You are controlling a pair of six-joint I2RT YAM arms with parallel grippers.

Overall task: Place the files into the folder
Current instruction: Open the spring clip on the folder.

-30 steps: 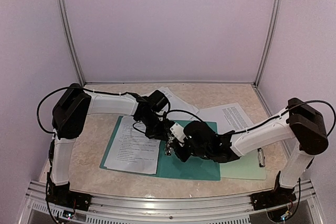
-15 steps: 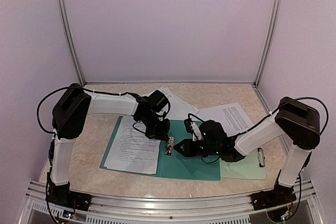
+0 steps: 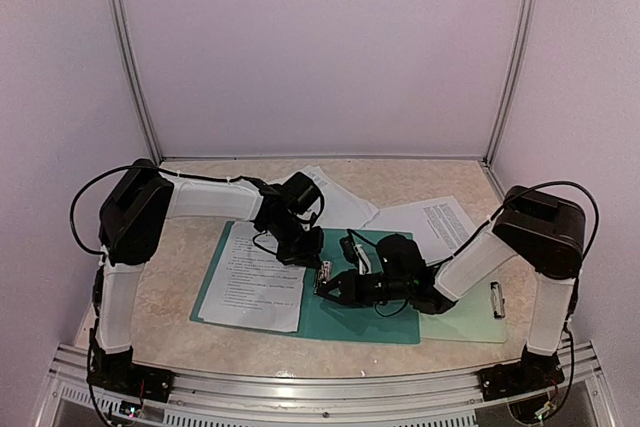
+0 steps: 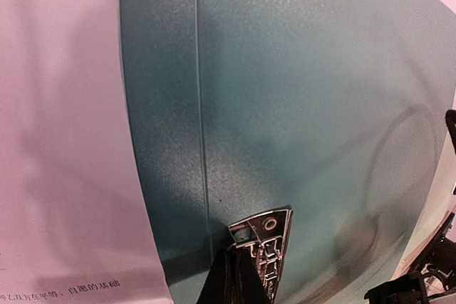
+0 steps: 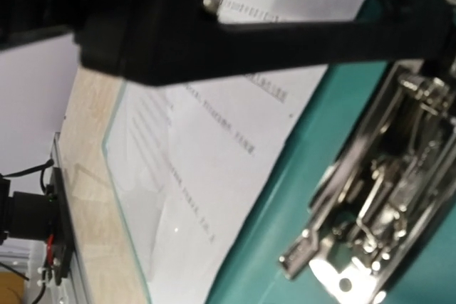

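The files (image 3: 255, 282) are thin printed paper: light, limp and quick to slide over one another. One sheet lies on the left half of the open folder (image 3: 375, 322), which is spread flat near the middle of the near edge of the worktop (image 3: 170, 277). More sheets lie toward the far edge (image 3: 340, 205), and one lies toward the right edge (image 3: 440, 222), its near part resting on a pale clipboard (image 3: 470, 325) by the near right corner.

A sheet lying flat gives me nothing to pinch. I judge the best hold is at a free corner or an edge that overhangs, gripped lightly so it does not crease, and then dragged low rather than lifted high, since it will droop and fold.

The folder is stiff card with a smooth face. It should stay put, though paper will skate on it. The metal clamp (image 3: 322, 279) on its spine is the only hard, springy part.

My left gripper (image 3: 303, 247) hangs over the far end of that clamp. I cannot tell from its wrist view whether its fingers are parted or closed. My right gripper (image 3: 330, 287) lies low beside the clamp's near end with its fingers apparently spread and holding nothing.
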